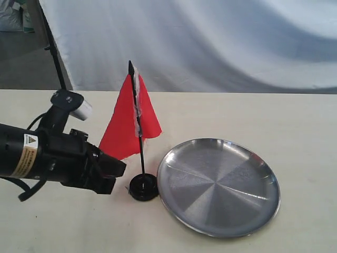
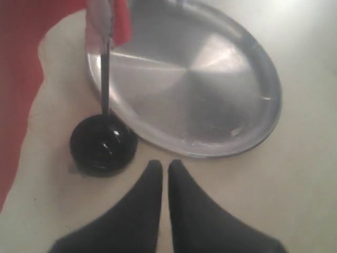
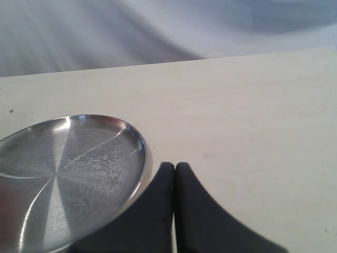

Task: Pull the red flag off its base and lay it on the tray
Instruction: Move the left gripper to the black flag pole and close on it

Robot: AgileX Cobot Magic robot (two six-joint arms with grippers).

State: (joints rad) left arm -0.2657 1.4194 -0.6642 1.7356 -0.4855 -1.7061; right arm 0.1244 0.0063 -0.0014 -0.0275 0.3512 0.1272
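- The pale desk [image 1: 263, 116] carries everything I can see.
- The tray [image 1: 218, 187] lies flat on it, shiny and round.
- The red flag [image 1: 124, 126] stands upright just beside the tray. Its pole is planted in the base, and the cloth hangs on the side away from the tray.
- My left hand [image 2: 163, 167] hovers well above the table near the tray's rim, close to the base. Its fingers are clenched almost together on nothing.
- My right hand [image 3: 174, 167] sits just outside the tray's rim, fingers pressed together and gripping nothing.
- The base [image 1: 143, 187] rests just beside the tray; I cannot tell whether they touch.
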